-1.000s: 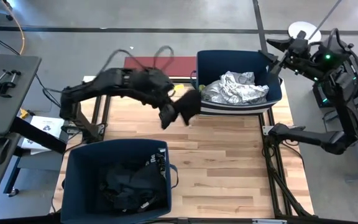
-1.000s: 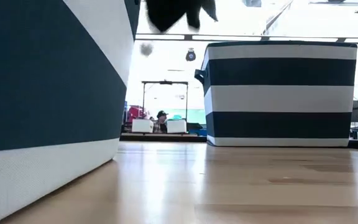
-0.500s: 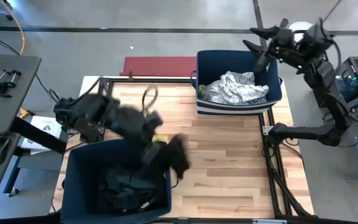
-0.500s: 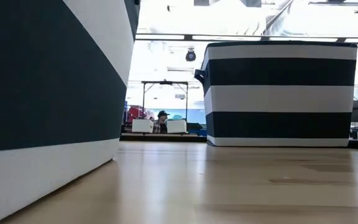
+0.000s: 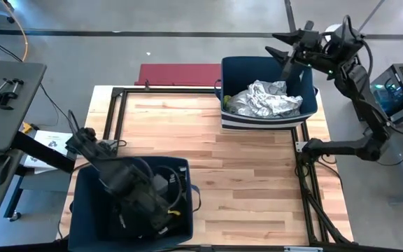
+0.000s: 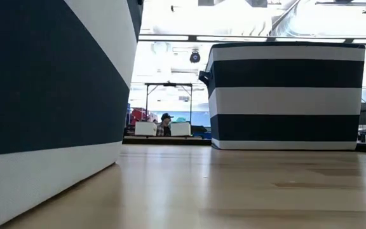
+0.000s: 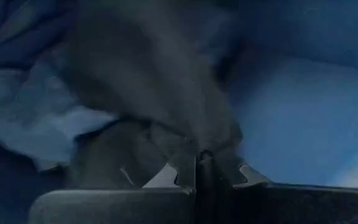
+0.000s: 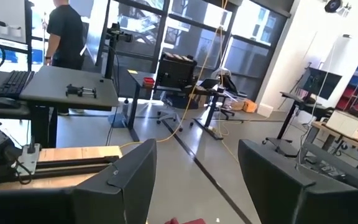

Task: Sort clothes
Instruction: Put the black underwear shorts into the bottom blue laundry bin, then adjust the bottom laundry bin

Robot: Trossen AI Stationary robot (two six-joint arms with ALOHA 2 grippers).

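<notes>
Reaching into the near bin [image 5: 82, 203], left gripper [image 7: 199, 163] clenches dark garment [image 7: 148, 87] — seemingly.

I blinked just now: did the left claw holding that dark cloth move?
Yes. The left claw swung from beside the far striped fabric bin down into the near dark blue fabric bin.

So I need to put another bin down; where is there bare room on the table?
The wood between the near bin and the far bin is bare, as is the far-left corner beside the red board. The near bin is crowded: dark clothes and the left pincer.
</notes>
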